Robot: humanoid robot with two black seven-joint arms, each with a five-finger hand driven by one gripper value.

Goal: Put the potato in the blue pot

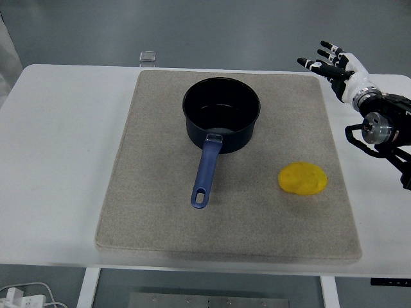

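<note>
The broad white desk (64, 160) carried everything, and most of its top was covered by a rectangular beige felt mat (154, 218). On the far half of that mat sat the dark blue metal pot (221, 114), round and deep, its lighter blue handle (205, 176) pointing toward the near edge. From where I stood the pot looked empty; I could see its bare dark bottom.

The black right arm reached in from the right edge, well off the mat, and its white-and-black robot hand (337, 67) hovered above the desk's far right corner with all five fingers spread wide, gripping nothing. No left arm was to be seen.

The smooth yellow oval potato (302, 178) lay on the mat's near right part, well apart from the pot and nearer than the hand, touched by nothing.

So, to my eye, the job had barely begun: no grasp made, no lift, nothing in the pot. Reaching, picking up, carrying leftward and dropping in all remained.
</note>
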